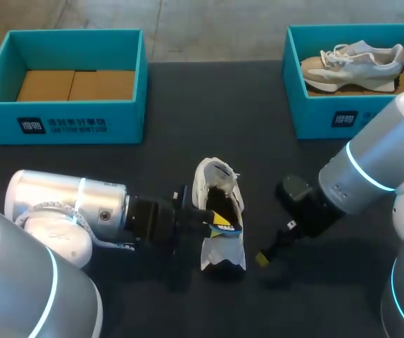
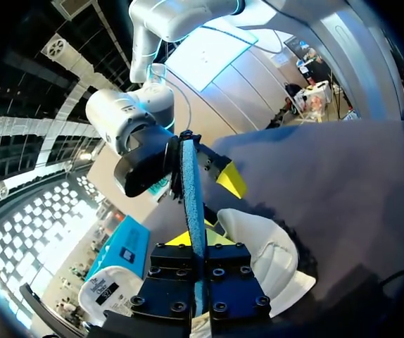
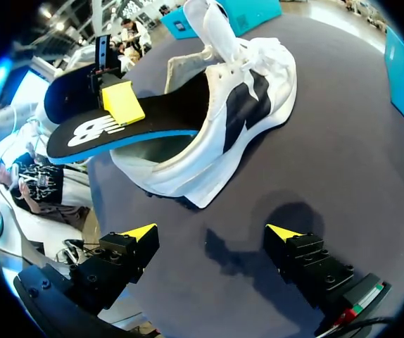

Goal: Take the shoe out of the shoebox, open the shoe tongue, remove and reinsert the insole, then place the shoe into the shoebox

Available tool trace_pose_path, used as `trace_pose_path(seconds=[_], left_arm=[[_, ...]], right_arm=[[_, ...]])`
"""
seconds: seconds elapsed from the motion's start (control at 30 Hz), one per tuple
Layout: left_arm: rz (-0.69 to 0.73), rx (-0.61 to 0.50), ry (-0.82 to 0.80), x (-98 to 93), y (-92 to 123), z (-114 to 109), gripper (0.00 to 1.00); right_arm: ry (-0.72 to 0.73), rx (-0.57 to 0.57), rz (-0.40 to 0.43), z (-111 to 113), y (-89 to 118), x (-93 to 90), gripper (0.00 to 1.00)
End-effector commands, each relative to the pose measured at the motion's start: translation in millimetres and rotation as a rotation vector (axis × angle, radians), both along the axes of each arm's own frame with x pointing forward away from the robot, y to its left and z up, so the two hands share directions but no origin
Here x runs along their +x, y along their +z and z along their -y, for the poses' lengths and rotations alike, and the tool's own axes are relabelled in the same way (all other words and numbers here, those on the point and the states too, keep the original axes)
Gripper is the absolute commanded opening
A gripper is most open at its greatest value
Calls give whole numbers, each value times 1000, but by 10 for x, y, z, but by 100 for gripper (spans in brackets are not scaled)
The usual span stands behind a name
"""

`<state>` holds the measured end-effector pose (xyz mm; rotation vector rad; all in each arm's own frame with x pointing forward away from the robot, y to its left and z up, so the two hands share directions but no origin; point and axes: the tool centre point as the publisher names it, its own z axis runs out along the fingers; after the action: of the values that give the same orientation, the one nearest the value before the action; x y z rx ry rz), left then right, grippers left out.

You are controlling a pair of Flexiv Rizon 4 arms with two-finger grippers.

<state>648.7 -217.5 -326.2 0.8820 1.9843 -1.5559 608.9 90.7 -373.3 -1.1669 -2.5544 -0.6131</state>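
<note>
Centrally, the shoe: a white lace-up sneaker (image 1: 213, 176) with a dark side patch lies on the dark grey counter (image 1: 258, 98), outside both boxes and between the two grippers.
Insole: a black foam insole with a blue edge (image 3: 117, 134) has one end inside the sneaker's opening, and the other end sticks up and out over the heel.
Left gripper (image 1: 219, 224): its jaws pinch the free end of the insole, one yellow tip pressed on the top face, close against the sneaker's side.
Right gripper (image 3: 211, 232): its jaws are spread wide and hold nothing, over bare counter just beside the sneaker, on the side away from the left gripper.
Left box: an open teal cardboard shoebox (image 1: 82, 123) stands at the counter's far left, with brown cardboard pads (image 1: 75, 84) in its bottom.
Right box: a matching teal shoebox (image 1: 329, 120) stands at the far right and holds a pale grey sneaker (image 1: 353, 63).
</note>
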Motion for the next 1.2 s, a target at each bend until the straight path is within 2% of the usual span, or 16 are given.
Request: trace_pose_path(seconds=[0.03,1.03,1.2], left_arm=[[7,-7,0,17,-27,28,0],[76,35,26,210,-307,66,0],[77,34,32,212,-301,60,0]], right_arm=[[-1,-3,2,-10,-2,-13,100],[-1,-3,2,-10,-2,-13,100],[-1,-3,2,-10,-2,-13,100]])
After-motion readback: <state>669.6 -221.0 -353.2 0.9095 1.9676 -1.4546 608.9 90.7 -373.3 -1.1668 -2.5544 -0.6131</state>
